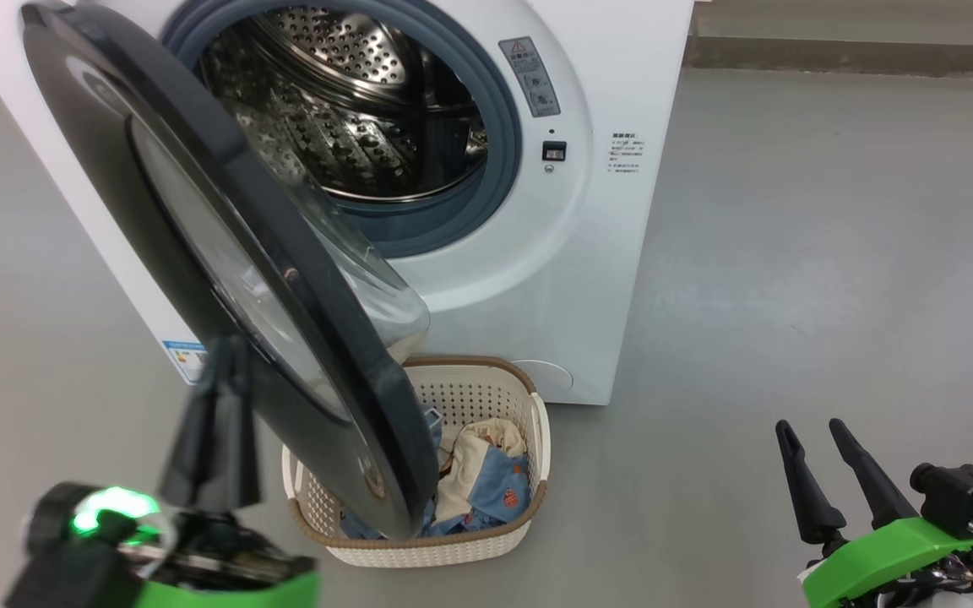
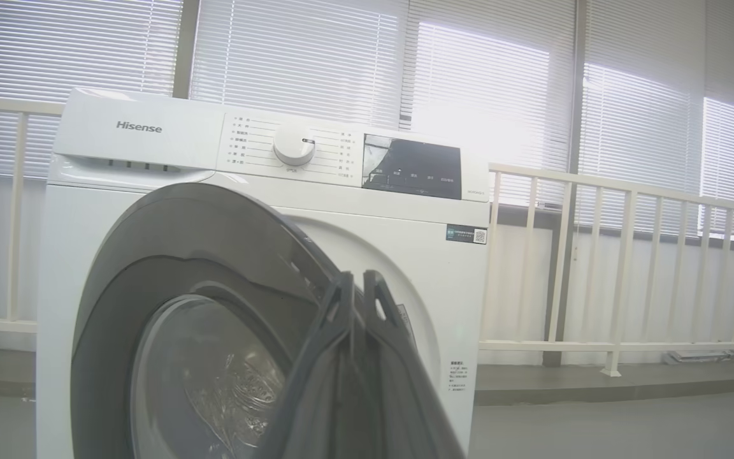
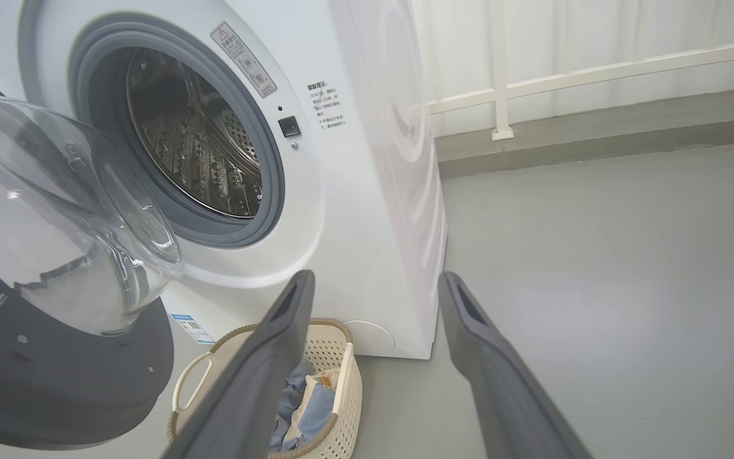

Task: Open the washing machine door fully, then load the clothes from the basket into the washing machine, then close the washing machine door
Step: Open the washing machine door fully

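- Opening the washing machine door [image 1: 199, 211] fully is the step under way, I judge: it is hanging half-swung just ahead of the left gripper [image 1: 226, 363], whose jaws are pressing together on nothing.
- The right gripper [image 1: 809, 429] is idling, jaws apart; the basket [image 1: 486, 376] and clothes [image 1: 486, 481] are sitting well left of them, partly under the door.
- The next move is calling for swinging the door wider, clearing the basket.
- The left wrist view is showing the control dial [image 2: 294, 145] above the jaws; the right wrist view is showing the drum [image 3: 195, 146].

The washing machine door [image 1: 275, 245] hides the left side of the basket [image 1: 474, 397] and part of the clothes [image 1: 486, 481] from you. Your left gripper [image 1: 220, 355] is a dark blur near the door's lower edge, so you cannot tell whether they touch.
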Available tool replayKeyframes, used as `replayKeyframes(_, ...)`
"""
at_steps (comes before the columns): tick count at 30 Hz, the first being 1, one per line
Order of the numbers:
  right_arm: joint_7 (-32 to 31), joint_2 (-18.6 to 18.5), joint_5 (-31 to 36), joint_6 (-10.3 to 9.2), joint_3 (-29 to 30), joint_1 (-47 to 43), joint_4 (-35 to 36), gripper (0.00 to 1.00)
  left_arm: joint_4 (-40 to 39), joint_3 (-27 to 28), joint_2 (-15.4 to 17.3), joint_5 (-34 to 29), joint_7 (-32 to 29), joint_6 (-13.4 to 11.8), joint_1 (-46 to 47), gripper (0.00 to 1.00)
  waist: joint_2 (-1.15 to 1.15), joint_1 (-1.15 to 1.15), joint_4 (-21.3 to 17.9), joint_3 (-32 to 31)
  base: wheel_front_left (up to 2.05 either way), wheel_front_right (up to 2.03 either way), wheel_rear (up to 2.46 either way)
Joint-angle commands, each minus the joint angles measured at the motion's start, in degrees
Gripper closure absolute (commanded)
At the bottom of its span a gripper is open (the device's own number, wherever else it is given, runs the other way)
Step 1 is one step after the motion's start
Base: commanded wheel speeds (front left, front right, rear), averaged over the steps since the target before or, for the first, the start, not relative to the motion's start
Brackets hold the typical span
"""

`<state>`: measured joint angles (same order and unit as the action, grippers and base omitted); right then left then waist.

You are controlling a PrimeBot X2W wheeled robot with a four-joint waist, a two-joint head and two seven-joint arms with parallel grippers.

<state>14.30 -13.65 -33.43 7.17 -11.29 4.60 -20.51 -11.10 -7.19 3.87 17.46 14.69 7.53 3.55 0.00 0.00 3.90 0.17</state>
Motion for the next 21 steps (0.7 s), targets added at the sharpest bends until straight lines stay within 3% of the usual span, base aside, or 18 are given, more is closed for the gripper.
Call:
replayKeyframes(1, 0.70, -1.18, 1.01, 0.32, -0.82, 0.16, 1.52, 0.00, -2.95, 0.34, -0.02, -0.68, 0.09, -0.04, 1.78, 1.00, 0.00, 0.00, 0.05, -0.05, 0.00, 0.00, 0.00)
replayKeyframes(2, 0.70, -1.26, 1.16, 0.32, -0.51, -0.07, 1.67, 0.00, -5.82, -3.84, -0.29, -0.09, -1.37, -0.04, 1.67, 1.00, 0.00, 0.00, 0.14, -0.08, 0.00, 0.00, 0.00)
replayKeyframes(8, 0.70, -1.18, 1.52, 0.32, -0.19, -0.07, 1.97, 0.00, -8.04, -13.00, -0.73, 2.21, -4.67, -0.12, 1.79, 1.00, 0.00, 0.00, -0.22, 0.23, 0.00, 0.00, 0.00)
replayKeyframes(14, 0.70, -1.08, 1.65, 0.32, -0.65, 0.26, 1.94, 0.00, 0.11, -19.65, -0.95, 8.55, -4.57, -0.77, 3.27, 1.00, 0.00, 0.00, -1.08, 0.73, 0.00, 0.00, 0.00)
replayKeyframes(21, 0.70, -1.06, 1.74, 0.32, -0.67, 0.76, 1.99, 0.00, 15.58, -23.03, -0.98, 13.96, -2.16, -1.37, 8.94, 1.00, 0.00, 0.00, -1.70, 1.65, 0.00, 0.00, 0.00)
